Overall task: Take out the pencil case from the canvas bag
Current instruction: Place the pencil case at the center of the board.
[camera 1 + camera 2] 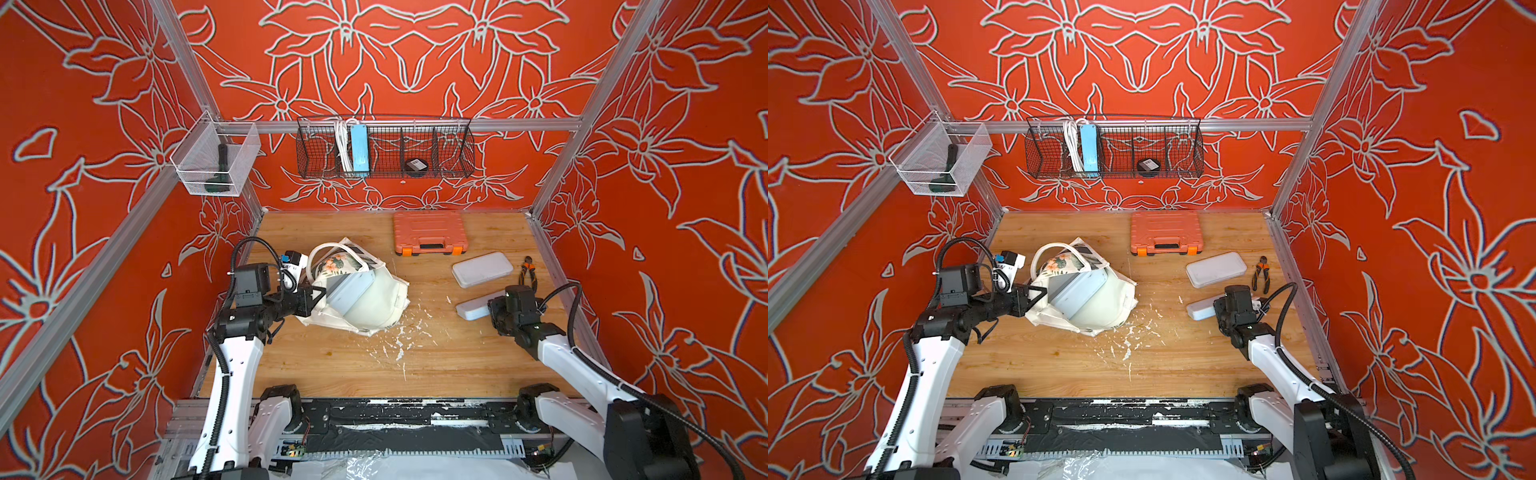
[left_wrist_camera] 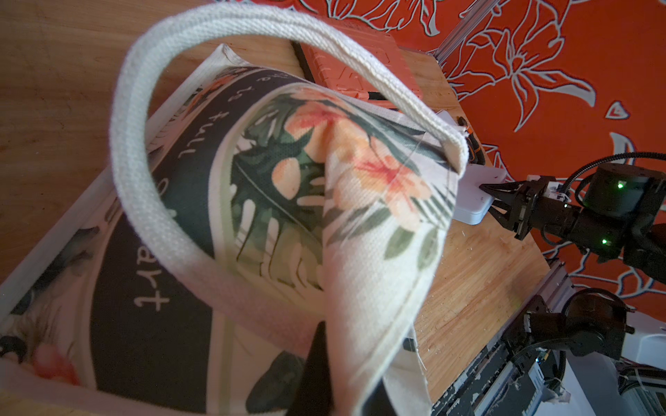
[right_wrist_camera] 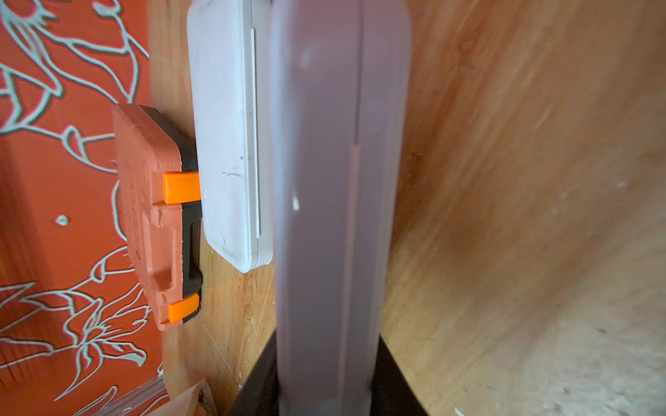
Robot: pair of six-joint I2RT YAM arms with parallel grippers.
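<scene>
One canvas bag (image 1: pixel 337 262), one orange tool case (image 1: pixel 430 232), one pair of pliers (image 1: pixel 528 270) and three pale flat pencil cases, namely the white case (image 1: pixel 482 269), the grey-white case (image 1: pixel 471 311) and the blue-grey case (image 1: pixel 349 291), are on the one wooden table (image 1: pixel 457 357). Two baskets hang on the rail (image 1: pixel 519 124): one white mesh basket (image 1: pixel 187 166) holding one dark green tool (image 1: pixel 218 174), and one black wire basket (image 1: pixel 453 162) holding one blue power strip (image 1: pixel 358 149), one white cable bundle (image 1: pixel 343 145) and one round black object (image 1: pixel 415 166). There are two robot arms, the left arm (image 1: pixel 235 365) and the right arm (image 1: pixel 569 365).
</scene>
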